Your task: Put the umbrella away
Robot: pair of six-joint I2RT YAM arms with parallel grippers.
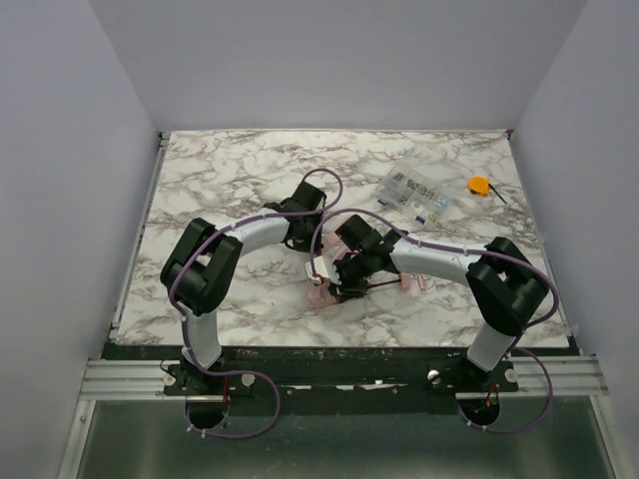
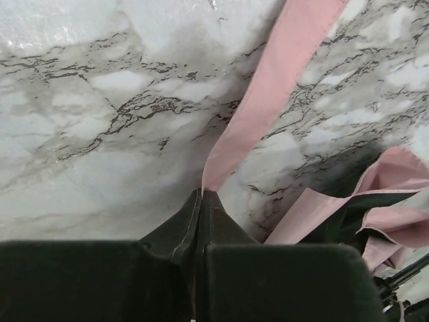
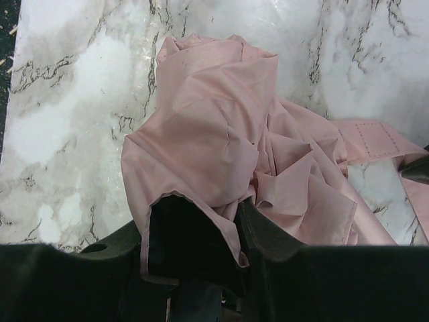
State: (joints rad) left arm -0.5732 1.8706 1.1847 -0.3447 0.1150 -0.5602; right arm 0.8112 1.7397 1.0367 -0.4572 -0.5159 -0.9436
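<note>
So the pale pink fabric folding umbrella (image 3: pixel 221 134) is lying crumpled about mid-table, a bit toward the near edge of the white marble-pattern table (image 1: pixel 220 180), with both arms crowded over it. The left claw (image 2: pixel 202 201) is pinched fully closed on the end of the flat pink strap (image 2: pixel 268 94), which runs out straight and fairly taut across the marble. The right claw (image 3: pixel 201 228) sits around the bunched canopy with the cloth draped over one finger. It looks clamped on the bundle, but the fabric hides the pads, so take that with a grain of salt. My read is that this is the wrap-the-strap stage. To do it well I'd keep tension on the strap so it doesn't slip out of that tiny pinch, keep the folds gathered tight in the right claw, and lead the strap around the bundle without snagging the thin dark ribs. For writing, there's a clear plastic packet with labels (image 1: pixel 417 195) toward the far right corner, next to a small orange round thing (image 1: pixel 479 186), but the print is too small to read.
</note>
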